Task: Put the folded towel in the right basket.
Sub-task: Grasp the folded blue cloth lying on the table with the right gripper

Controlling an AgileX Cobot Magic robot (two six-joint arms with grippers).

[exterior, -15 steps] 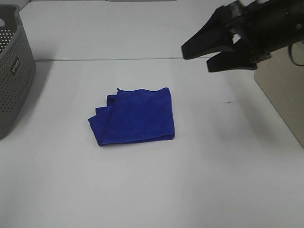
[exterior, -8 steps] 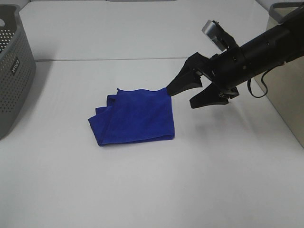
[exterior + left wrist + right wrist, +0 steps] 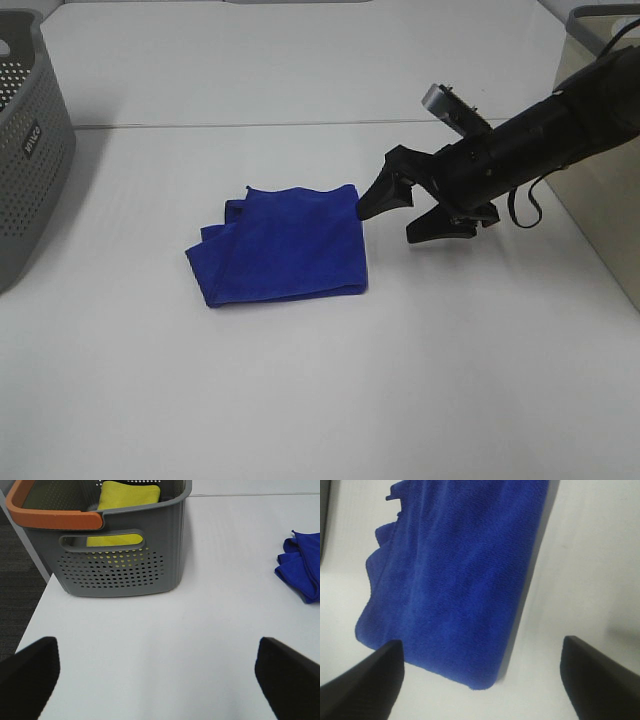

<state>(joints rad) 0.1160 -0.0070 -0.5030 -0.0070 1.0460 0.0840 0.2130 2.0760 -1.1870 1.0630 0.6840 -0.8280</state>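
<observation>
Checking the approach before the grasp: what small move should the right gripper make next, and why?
Probably lower the right gripper slightly, over the nearest edge of the blue towel. Its jaws stand open with one tip just at that edge, and the towel lies flat on the table, ungrasped.

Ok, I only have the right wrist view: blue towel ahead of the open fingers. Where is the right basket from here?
Observer: In the exterior view, the right basket sits at the table's right edge, partly out of frame, to the right of the right gripper.
Operator: And is the left arm in my way?
Observer: No. The left gripper hangs open near the left basket, on the far side of the blue towel from you.
</observation>
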